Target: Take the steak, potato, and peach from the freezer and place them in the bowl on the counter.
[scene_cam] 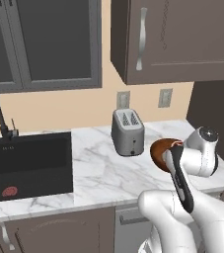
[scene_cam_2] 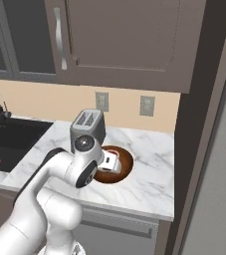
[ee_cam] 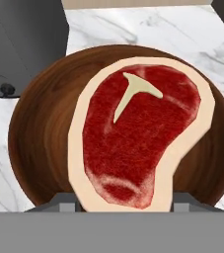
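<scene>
Steak (ee_cam: 138, 138) held over the bowl (ee_cam: 39, 143) on the kitchen counter (scene_cam: 98, 168).

The steak hangs flat in the end effector (ee_cam: 126, 200), which is clamped on its lower edge, long axis running straight out from the fingers, directly above the wooden bowl. Nothing else can be seen in the bowl around the meat. A toaster (scene_cam: 127, 132) stands just beside it; releasing should drop the steak inside.

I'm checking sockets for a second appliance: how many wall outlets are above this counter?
2. One outlet sits on the beige wall directly behind the toaster; the other outlet is to its right, nearer the tall dark cabinet. More may lie outside the views.
</scene>
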Controlling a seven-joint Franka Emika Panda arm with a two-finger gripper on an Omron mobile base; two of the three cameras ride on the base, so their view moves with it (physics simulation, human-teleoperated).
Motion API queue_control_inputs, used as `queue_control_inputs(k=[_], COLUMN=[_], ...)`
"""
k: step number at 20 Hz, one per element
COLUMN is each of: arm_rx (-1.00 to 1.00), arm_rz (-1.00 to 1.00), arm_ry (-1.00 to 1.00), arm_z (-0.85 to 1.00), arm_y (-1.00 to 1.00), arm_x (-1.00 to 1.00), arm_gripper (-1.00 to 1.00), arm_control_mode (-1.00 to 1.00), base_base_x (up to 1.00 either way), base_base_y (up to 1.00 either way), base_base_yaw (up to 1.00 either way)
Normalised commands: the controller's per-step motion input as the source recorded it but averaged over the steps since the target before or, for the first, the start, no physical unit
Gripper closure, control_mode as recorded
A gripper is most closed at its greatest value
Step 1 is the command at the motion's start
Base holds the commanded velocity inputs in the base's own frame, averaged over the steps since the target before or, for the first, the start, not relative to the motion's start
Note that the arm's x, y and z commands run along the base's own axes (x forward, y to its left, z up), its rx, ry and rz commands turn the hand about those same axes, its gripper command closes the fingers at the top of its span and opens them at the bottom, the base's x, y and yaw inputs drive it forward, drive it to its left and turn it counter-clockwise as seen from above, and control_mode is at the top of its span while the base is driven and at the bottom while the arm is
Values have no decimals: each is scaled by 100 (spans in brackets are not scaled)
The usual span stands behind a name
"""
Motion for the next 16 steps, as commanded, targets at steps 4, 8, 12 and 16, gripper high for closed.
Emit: queue_control_inputs(k=[4,8,12,16], arm_rx=[0,0,0,0], arm_rz=[0,0,0,0], arm_ry=[0,3,4,3], arm_z=[-4,-13,-16,-15], arm_y=[0,0,0,0], arm_x=[18,19,19,20], arm_gripper=[100,100,100,100], arm_control_mode=[-100,-100,-100,-100], base_base_x=[0,0,0,0], base_base_y=[0,0,0,0], base_base_yaw=[0,0,0,0])
